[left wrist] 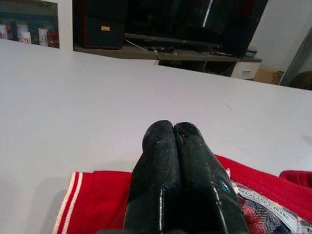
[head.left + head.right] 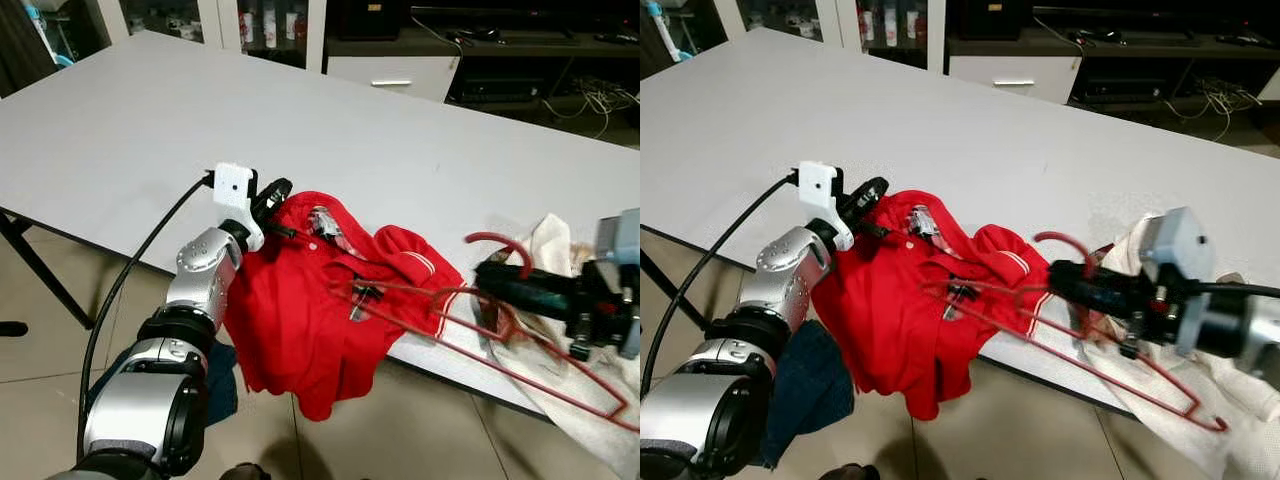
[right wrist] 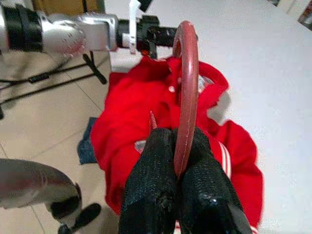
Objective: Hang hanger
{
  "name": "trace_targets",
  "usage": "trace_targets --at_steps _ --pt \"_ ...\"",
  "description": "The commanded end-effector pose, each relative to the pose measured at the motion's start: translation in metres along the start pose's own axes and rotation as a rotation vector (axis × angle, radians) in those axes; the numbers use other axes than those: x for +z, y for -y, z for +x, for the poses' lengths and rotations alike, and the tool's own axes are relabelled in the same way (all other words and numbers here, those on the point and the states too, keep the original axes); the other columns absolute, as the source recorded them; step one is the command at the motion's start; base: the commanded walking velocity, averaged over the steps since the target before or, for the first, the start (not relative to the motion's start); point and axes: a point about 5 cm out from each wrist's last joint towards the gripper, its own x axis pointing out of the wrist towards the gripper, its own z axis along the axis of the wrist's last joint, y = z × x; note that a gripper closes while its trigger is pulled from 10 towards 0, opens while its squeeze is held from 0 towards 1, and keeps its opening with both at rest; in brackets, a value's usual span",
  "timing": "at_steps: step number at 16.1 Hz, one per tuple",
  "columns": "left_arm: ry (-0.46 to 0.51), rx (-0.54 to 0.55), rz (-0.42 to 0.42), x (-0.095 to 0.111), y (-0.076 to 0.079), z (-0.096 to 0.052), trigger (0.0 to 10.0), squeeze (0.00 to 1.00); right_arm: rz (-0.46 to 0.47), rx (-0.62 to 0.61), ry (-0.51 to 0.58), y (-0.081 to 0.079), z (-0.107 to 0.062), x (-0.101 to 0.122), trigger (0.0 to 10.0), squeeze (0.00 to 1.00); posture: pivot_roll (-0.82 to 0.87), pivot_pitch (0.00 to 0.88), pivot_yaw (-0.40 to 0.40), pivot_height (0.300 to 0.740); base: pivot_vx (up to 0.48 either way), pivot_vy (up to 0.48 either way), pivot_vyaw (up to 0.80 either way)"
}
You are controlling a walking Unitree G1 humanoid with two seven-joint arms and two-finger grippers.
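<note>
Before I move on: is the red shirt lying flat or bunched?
Bunched. The red shirt lies crumpled over the table edge, its lower part drooping toward the floor.

White table (image 2: 330, 130) bearing a pale cloth (image 2: 556, 250); dark blue cloth (image 2: 810, 385) on the tiled floor (image 2: 50, 340)

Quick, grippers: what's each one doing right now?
Left gripper: closed, resting at the red shirt's collar; no grasp visible.
Right gripper: closed on the red hanger near its hook.
</note>
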Motion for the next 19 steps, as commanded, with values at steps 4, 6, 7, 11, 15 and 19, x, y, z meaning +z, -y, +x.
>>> trace_targets --at_steps 4,6,7,11,15,19 --pt "-0.054 -0.025 0.021 -0.007 0.002 -0.001 10.0 0.0 -0.047 -0.083 -0.106 0.01 -0.007 -0.012 10.0 0.0 -0.02 0.133 -0.029 0.74 0.0 0.0 0.0" --pt "-0.121 -0.04 0.006 -0.015 0.004 -0.001 10.0 0.0 -0.077 -0.115 -0.162 0.016 -0.008 -0.018 10.0 0.0 -0.01 0.13 -0.025 0.74 0.0 0.0 0.0" --pt "-0.187 -0.044 -0.025 -0.026 0.006 -0.002 10.0 0.0 -0.093 -0.128 -0.177 0.018 -0.007 -0.02 10.0 0.0 -0.01 0.129 -0.023 0.74 0.0 0.0 0.0" --pt "-0.316 -0.021 -0.276 -0.048 0.015 -0.003 10.0 0.0 -0.122 -0.105 -0.149 0.014 -0.005 -0.015 10.0 0.0 -0.01 0.128 -0.015 0.74 0.0 0.0 0.0" --pt "-0.337 -0.04 -0.367 -0.052 0.029 0.002 10.0 0.0 -0.114 -0.118 -0.137 0.011 -0.001 -0.02 10.0 0.0 -0.02 0.126 0.004 0.74 0.0 0.0 0.0" --pt "-0.202 0.007 -0.359 -0.033 0.02 0.006 10.0 0.0 -0.109 -0.127 -0.13 0.012 0.001 -0.022 10.0 0.0 0.0 0.123 0.01 0.74 0.0 0.0 0.0"
